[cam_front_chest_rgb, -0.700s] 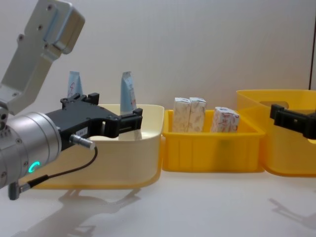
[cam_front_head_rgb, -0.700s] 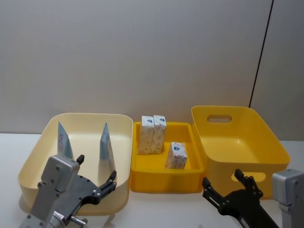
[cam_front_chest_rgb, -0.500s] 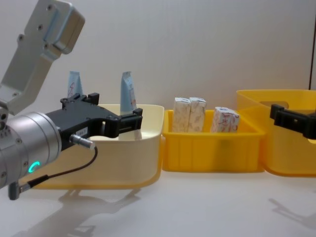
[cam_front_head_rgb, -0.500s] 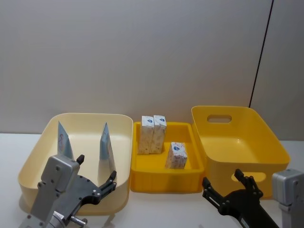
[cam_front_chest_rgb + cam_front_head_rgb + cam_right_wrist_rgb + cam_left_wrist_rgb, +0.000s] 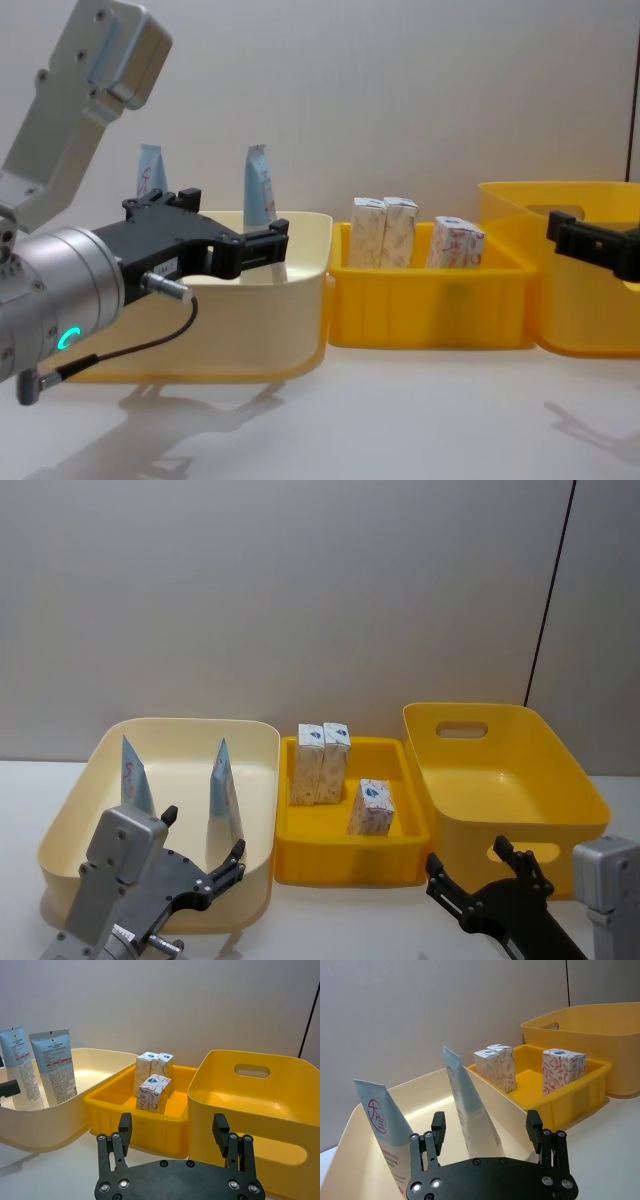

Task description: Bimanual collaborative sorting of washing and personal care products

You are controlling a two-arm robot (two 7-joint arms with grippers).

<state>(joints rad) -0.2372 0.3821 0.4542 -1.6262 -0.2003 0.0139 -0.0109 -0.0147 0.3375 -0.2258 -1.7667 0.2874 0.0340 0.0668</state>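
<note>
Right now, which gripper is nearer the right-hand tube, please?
Left: the left gripper hovers just before that pale-blue tube; the right gripper is by the large yellow bin.

Two upright pale-blue plastic squeeze tubes point(image 5: 224, 790) stand apart in the rounded cream plastic bin point(image 5: 180, 745), a gap between them. Three small white printed packs point(image 5: 372, 808) obstruct the shallow yellow plastic tray point(image 5: 350, 865) — its near-left floor and the deep yellow handled bin point(image 5: 500, 780) lie open.
</note>
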